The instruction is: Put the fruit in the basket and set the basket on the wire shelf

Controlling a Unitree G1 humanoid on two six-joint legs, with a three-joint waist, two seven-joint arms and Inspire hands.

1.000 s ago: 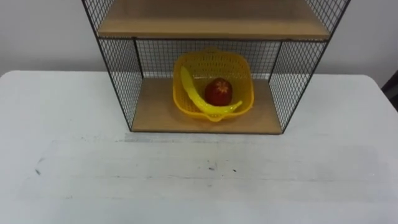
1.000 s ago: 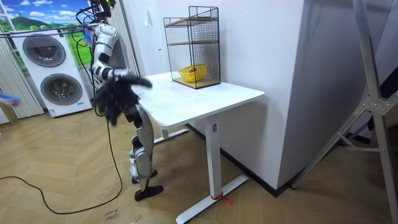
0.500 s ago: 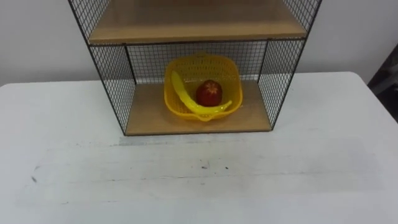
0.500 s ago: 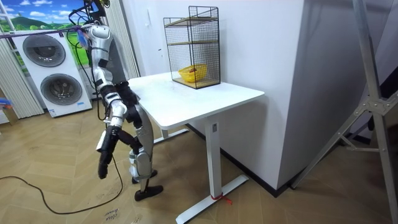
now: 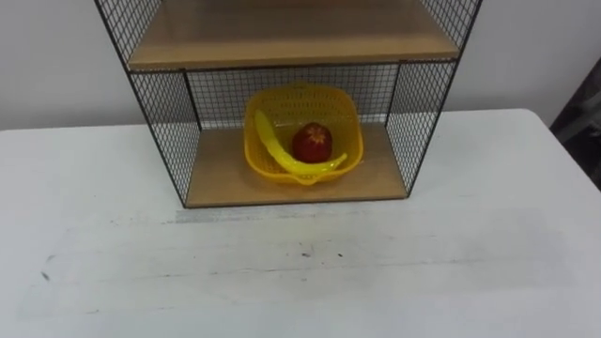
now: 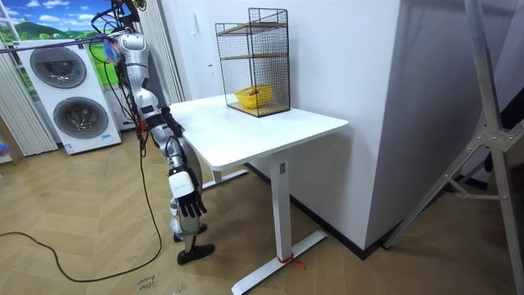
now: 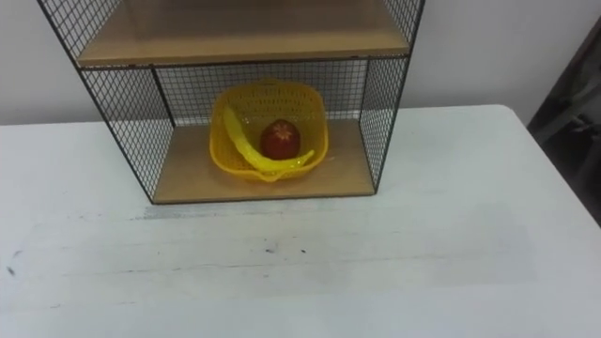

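Plainly, the yellow basket (image 5: 331, 105) sits inside the wire shelf (image 5: 175, 141), on its lower wooden board (image 5: 216, 175), in the upper middle of the eye views. It rests toward the back of that compartment, roughly centred between the two mesh side walls and touching neither. A banana (image 5: 272, 145) lies in the basket, curving from the upper left of the rim down along the front edge to the right. A red apple (image 5: 311, 143) sits in the hollow of that curve, just beside the banana. Above them the upper board (image 5: 291, 38) crosses the top of the frame with nothing seen on it. The shelf stands at the far edge of the white table (image 5: 300, 272), whose bare top fills the lower half of the frame. In the room view the robot stands upright at the table's end on the frame's left, facing the shelf, with two washing machines (image 6: 61, 70) behind it in the upper left. Its right hand (image 6: 187, 203) hangs low beside its leg, under the table's edge, fingers loosely spread and pointing down, holding nothing.
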